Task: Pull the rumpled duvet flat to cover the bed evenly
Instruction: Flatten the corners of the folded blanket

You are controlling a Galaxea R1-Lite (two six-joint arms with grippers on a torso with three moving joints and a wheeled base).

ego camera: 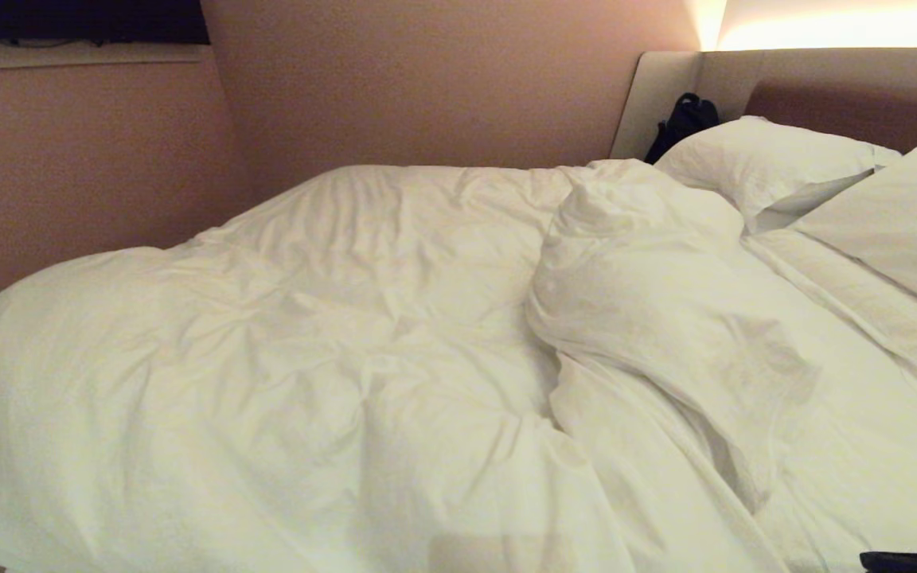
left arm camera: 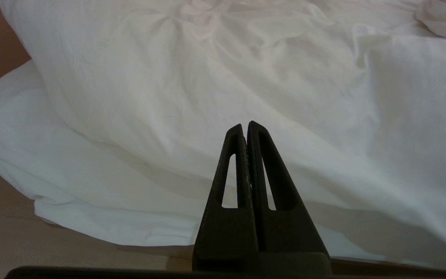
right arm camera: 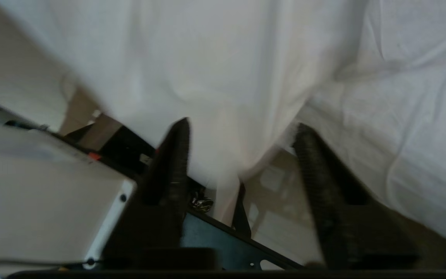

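The right gripper (right arm camera: 242, 128) stood with its two dark fingers (right arm camera: 174, 155) spread well apart, nothing pinched between them. A fold of the duvet (right arm camera: 223, 77) hung down into the gap between the fingers, loose, with no finger pressing on it that I could make out. Behind that hanging fold, in the lower left of the right wrist view, sat a pale boxy part of the robot's own body (right arm camera: 33, 186) and some dark frame pieces. In the head view only a dark sliver of the right arm (ego camera: 912, 562) showed, at the bottom right corner.

The left gripper (left arm camera: 246, 126) had its fingers pressed tight together, holding nothing. It hung low in front of the duvet's bulging edge, apart from the cloth, at the lower centre of the left wrist view.

Farther out, the duvet lay across the bed (ego camera: 657, 103) in wide wrinkles, filling most of the head view. A thick rumpled ridge (ego camera: 634, 270) ran from the upper middle of the frame down toward the lower right, piled higher than the rest. On the left the duvet bulged out over the mattress edge. At the upper right two white pillows (ego camera: 777, 159) leaned against the padded headboard (ego camera: 825, 87), with a dark bag (ego camera: 685, 119) tucked in the corner beside them. A pinkish wall (ego camera: 427, 79) ran behind the bed.
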